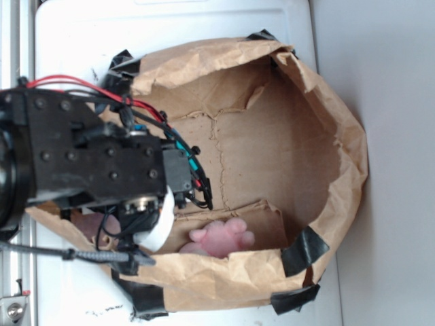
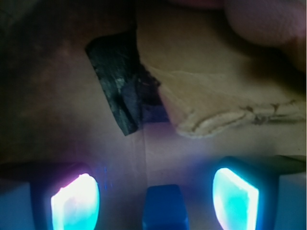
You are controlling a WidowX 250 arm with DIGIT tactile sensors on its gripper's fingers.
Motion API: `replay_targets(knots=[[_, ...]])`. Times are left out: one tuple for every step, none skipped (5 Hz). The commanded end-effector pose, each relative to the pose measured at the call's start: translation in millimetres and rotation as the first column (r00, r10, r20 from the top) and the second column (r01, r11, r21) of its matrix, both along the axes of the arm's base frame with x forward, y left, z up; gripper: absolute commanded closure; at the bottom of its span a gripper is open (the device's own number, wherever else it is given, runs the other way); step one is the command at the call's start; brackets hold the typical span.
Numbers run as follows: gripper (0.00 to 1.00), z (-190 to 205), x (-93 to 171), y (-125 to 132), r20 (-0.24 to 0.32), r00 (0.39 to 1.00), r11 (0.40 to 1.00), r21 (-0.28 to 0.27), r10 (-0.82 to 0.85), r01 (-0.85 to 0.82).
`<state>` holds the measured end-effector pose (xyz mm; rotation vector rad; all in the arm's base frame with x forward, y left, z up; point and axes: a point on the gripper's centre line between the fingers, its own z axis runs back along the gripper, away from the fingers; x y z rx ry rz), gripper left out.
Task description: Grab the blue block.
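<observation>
Exterior view takes in the whole scene: a white table [image 1: 81,41] carries a wide, crumpled brown paper bag [image 1: 340,136] lying open, its torn rim patched with strips of black tape [image 1: 306,250]. The black robot arm [image 1: 75,159], with red, black and teal wires running along it, reaches in over the bag's left side and hides whatever lies beneath it. Inside the bag, against the lower wall, lies a pink plush bunny [image 1: 221,238], partly tucked behind a folded paper flap. The tool itself and the block cannot be made out from here.

The wrist view supplies what the exterior one misses. It looks at the brown paper floor, a strip of black tape [image 2: 117,86] and a torn, curled paper edge [image 2: 225,120], with a blurred pink plush shape [image 2: 268,24] in the upper right corner. At the bottom edge the tool [image 2: 156,199] stands wide open, its two glowing pads [image 2: 76,203] well apart and gripping nothing. The flat, bright blue rectangular block [image 2: 164,206] lies between them at the bottom centre, touching neither pad. No writing or label can be read in either view.
</observation>
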<state>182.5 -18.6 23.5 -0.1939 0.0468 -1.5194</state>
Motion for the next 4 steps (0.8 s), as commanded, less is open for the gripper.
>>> replay_targets(knots=[[0.0,-1.0,12.0,8.5,0.069,0.997,0.998,0.039,0.041,-0.044],[0.0,-6.4,20.3,16.7,0.096,0.994,0.996,0.063,0.057,-0.063],[0.0,-11.2,31.9,29.2,0.108,0.991,0.993,0.077,0.077,-0.086],[0.0,-17.4,31.5,36.6,0.107,0.991,0.991,0.097,0.08,-0.09]])
